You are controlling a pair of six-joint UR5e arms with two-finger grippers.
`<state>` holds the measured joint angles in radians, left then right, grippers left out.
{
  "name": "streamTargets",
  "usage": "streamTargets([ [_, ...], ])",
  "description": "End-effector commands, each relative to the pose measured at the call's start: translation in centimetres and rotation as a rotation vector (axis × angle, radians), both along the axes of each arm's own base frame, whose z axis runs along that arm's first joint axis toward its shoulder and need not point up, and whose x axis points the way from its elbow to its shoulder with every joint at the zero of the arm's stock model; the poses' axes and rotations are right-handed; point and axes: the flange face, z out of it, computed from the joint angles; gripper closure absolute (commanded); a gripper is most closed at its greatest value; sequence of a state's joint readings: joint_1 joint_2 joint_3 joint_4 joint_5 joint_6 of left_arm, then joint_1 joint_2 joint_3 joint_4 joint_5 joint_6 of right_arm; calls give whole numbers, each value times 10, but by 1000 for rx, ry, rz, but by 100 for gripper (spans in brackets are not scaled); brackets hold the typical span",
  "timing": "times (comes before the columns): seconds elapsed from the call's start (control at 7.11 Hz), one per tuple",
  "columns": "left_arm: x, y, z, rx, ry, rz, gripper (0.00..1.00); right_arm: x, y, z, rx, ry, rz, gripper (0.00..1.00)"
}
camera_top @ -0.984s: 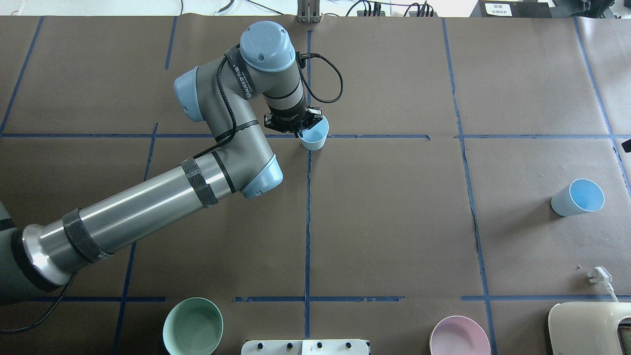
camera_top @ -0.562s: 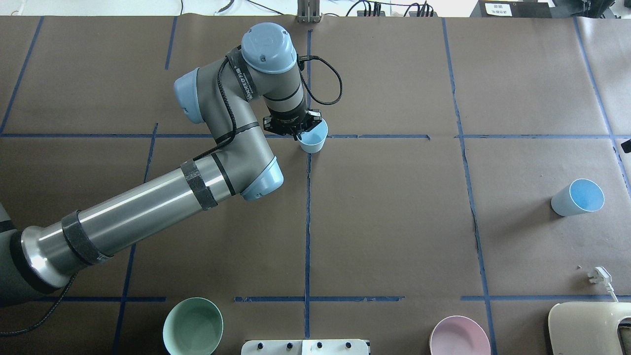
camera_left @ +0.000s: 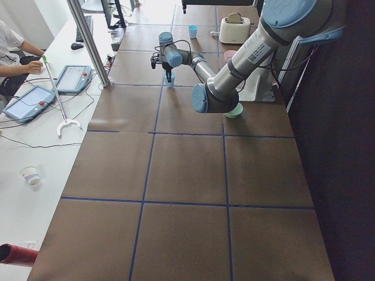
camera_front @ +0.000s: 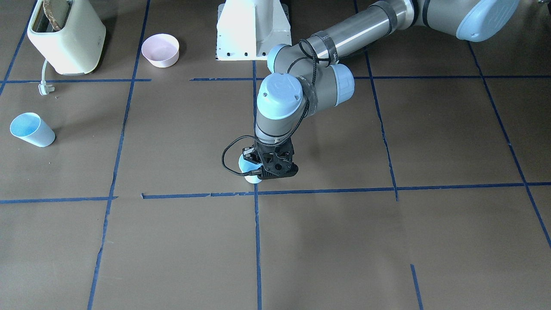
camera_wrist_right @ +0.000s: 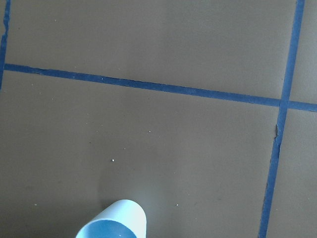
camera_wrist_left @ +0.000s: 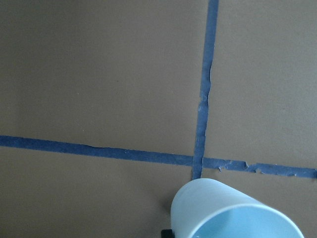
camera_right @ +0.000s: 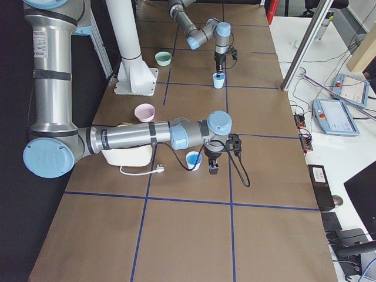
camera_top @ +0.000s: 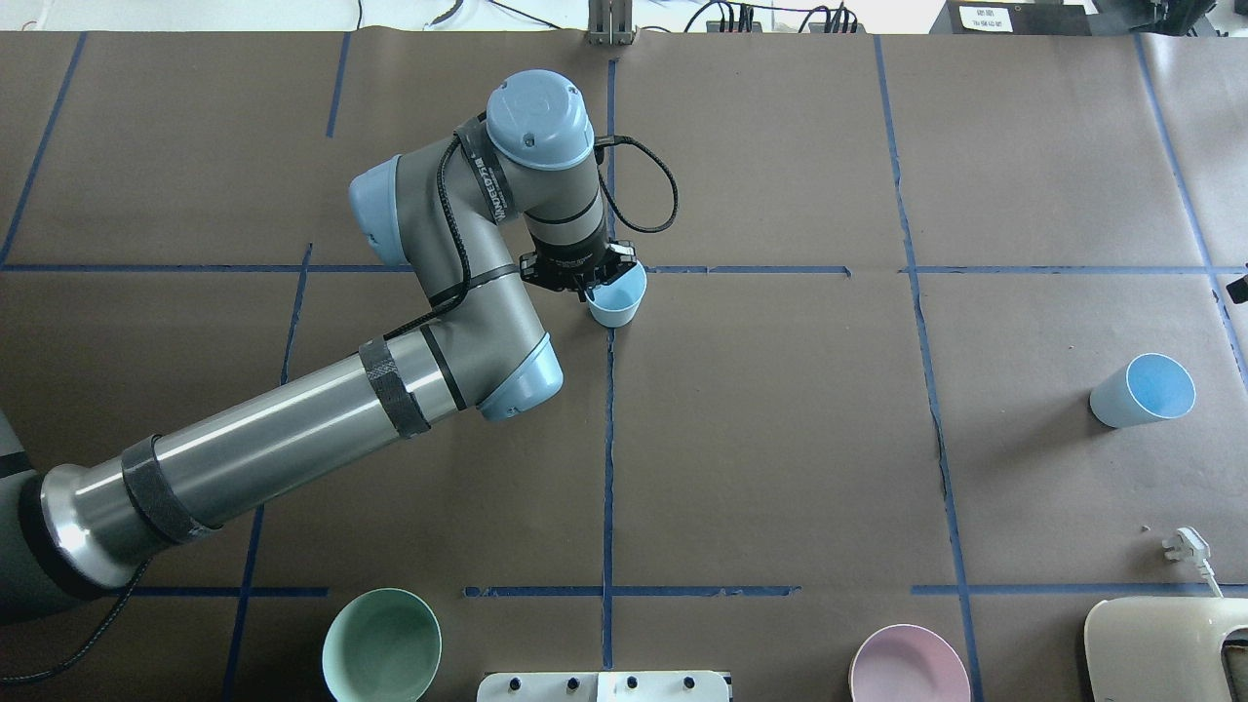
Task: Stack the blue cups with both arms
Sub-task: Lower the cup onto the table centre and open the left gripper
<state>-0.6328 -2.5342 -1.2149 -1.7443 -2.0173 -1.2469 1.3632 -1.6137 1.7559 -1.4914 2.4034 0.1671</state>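
My left gripper is shut on the rim of one blue cup near the table's middle tape crossing. That cup also shows in the front view, behind the gripper, and at the bottom of the left wrist view. The other blue cup stands mouth up at the right side, apart from any gripper; it also shows in the front view. In the exterior right view my right gripper hangs just beside this cup. I cannot tell whether it is open or shut.
A mint-green bowl and a pink bowl sit at the near edge beside the white pedestal base. A cream toaster with its plug stands at the near right corner. Blue tape lines grid the brown table.
My left gripper has carried its blue cup a little toward the robot's side of the table. The other cup has not moved.
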Motion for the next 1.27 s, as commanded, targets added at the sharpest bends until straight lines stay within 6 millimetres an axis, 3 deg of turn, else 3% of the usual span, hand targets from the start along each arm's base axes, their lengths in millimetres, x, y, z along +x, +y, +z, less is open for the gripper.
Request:
streamTargets([
  [0.0,4,6,9,-1,-5,12,64,-1,0,1,2,1,-4,0],
  [0.14,4,6,8,4,-1,14,9,-3,0,0,5,1,-7,0],
  [0.28,0,9,0,13,14,10,0,-8,0,-2,26,-4,-18,0],
  [0.56,-23,20,-30,55,75,4,0,-22,1,1,28,-2,-45,0],
  [0.7,-44,20,-34,75,100,-13,0,-34,3,-1,36,-3,-64,0],
  [0.84,-72,14,-44,96,129,-40,0,-44,18,12,16,2,-52,0],
  [1.12,-75,13,-43,95,130,-44,0,-59,49,36,66,48,-59,0],
])
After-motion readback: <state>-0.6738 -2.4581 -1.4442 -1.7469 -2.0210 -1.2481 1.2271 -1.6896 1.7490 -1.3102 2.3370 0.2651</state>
